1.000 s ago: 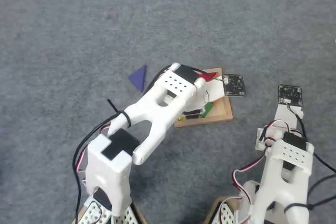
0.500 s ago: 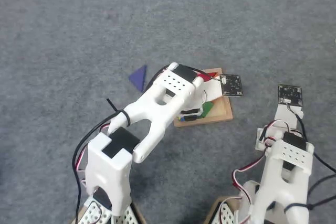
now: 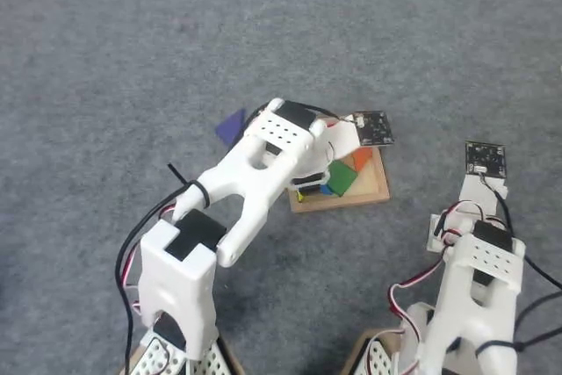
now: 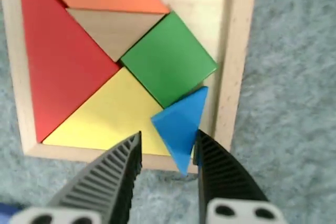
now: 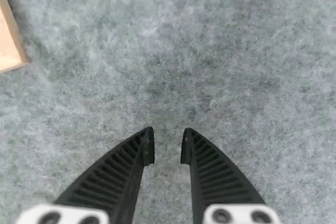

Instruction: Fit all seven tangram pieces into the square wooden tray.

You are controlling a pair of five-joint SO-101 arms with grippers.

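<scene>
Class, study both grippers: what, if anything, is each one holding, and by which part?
Nothing is gripped. The left gripper stands open around the blue triangle, one finger clear of it. The right gripper is empty above the carpet.

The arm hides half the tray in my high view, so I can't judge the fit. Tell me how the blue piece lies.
Observer: The small blue triangle lies askew, with one tip across the rim of the tray, so it is not seated in its gap.
Operator: Report the left claw.
Observer: The left claw is open, with the triangle between its jaws.
Operator: Now the right claw.
Observer: The right claw hangs over bare carpet, slightly open and holding nothing.
</scene>
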